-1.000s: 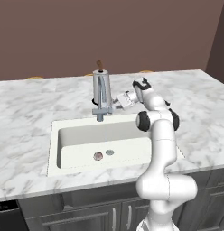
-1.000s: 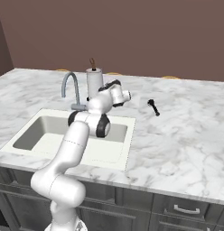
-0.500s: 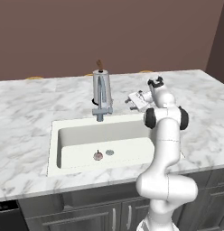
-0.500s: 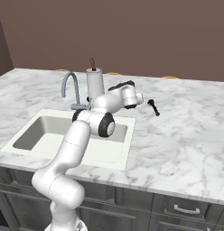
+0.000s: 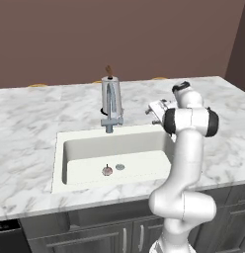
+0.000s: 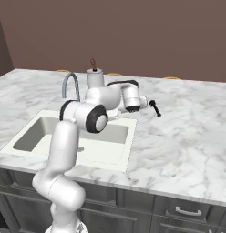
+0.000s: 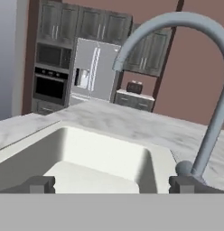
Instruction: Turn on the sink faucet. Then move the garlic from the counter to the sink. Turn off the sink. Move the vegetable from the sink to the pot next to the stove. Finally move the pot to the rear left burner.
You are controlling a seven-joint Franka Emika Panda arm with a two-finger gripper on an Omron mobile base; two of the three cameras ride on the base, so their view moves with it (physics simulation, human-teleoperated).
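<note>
The marble table (image 5: 30,128) spans the scene, with the off-white sink (image 5: 65,148) set into it. The white arm (image 5: 186,163) rises at the sink's right end and bends its hand over the table just right of the basin. Behind the sink stands the faucet (image 5: 110,106), its arched spout (image 7: 177,22) curving over the basin in the hand view; just behind the faucet sits a pale canister (image 6: 95,78) with a brown handle sticking out of its top. On the right base view a small dark utensil (image 6: 154,108) lies on the table just beside the hand. The pincer (image 7: 111,184) is spread wide, its two dark fingertips (image 7: 39,184) well apart and holding nothing, pointing across the basin toward the faucet's base. The garlic (image 5: 107,171) lies on the sink floor, just beside the round metal drain (image 5: 120,167) and well apart from the pincer.
</note>
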